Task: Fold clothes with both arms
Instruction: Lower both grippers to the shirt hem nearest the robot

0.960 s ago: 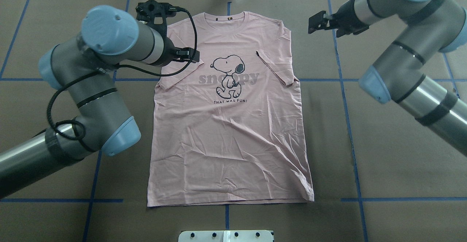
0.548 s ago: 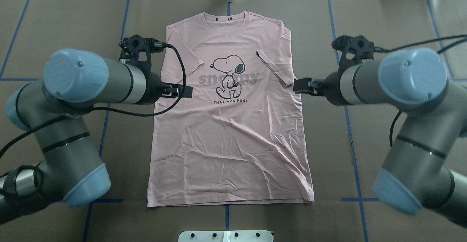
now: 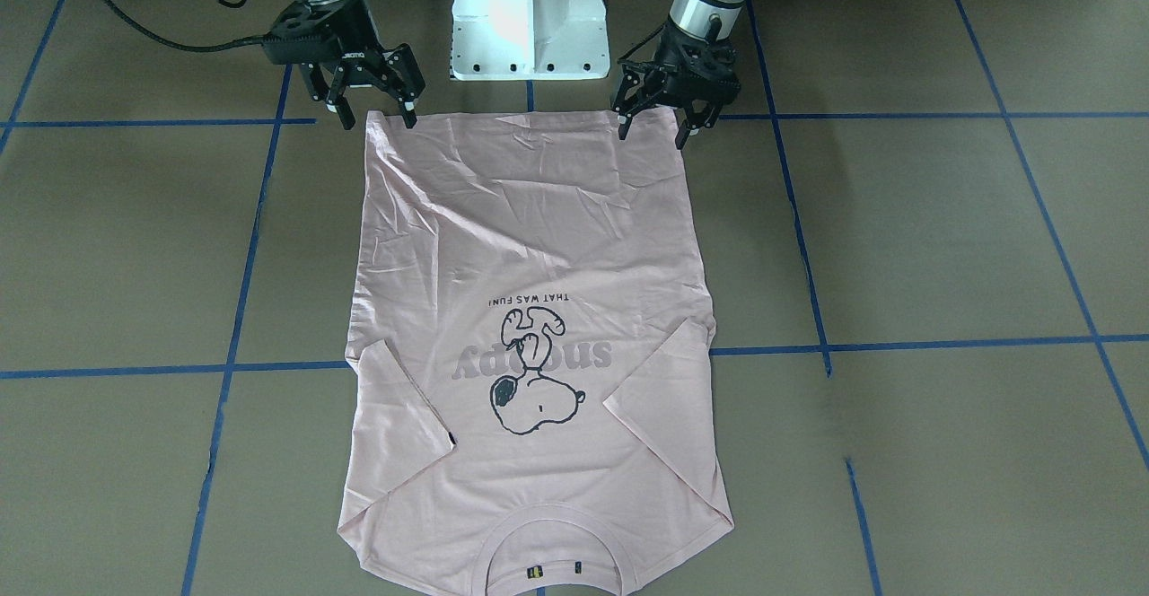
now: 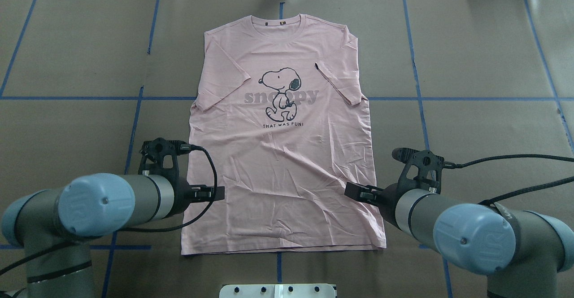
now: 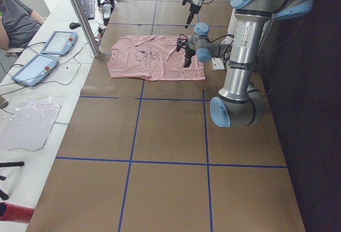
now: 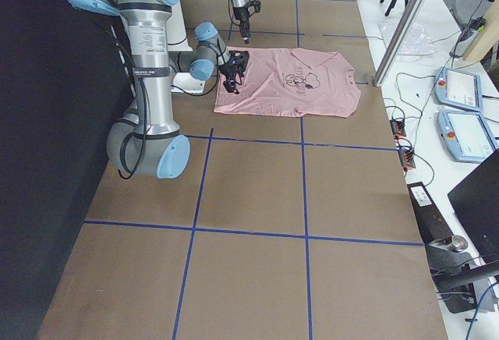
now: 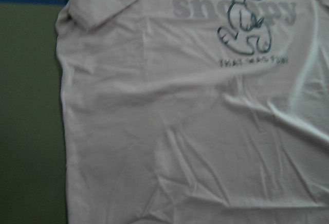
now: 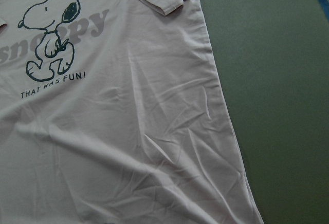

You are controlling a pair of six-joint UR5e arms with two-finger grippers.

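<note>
The pale pink Snoopy T-shirt (image 4: 282, 163) lies flat, print up, on the brown table. Its collar (image 3: 548, 538) points away from the robot and both sleeves are folded in over the chest. My left gripper (image 3: 652, 134) hangs open over one corner of the hem. My right gripper (image 3: 377, 118) hangs open over the other. From overhead, the left gripper (image 4: 214, 193) and right gripper (image 4: 356, 191) sit just inside the shirt's side edges, a little ahead of the hem. Neither holds anything. Both wrist views show shirt and table, no fingers.
The white pedestal base (image 3: 530, 13) stands just behind the hem. Blue tape lines (image 4: 484, 98) grid the brown table cover. A metal post (image 5: 80, 14), tablets (image 5: 57, 42) and a seated person (image 5: 13, 16) are at the far side bench.
Both arms have drawn back toward the robot along the shirt's sides, from sleeve level down to the hem. The grippers stay open and the shirt has not moved.
</note>
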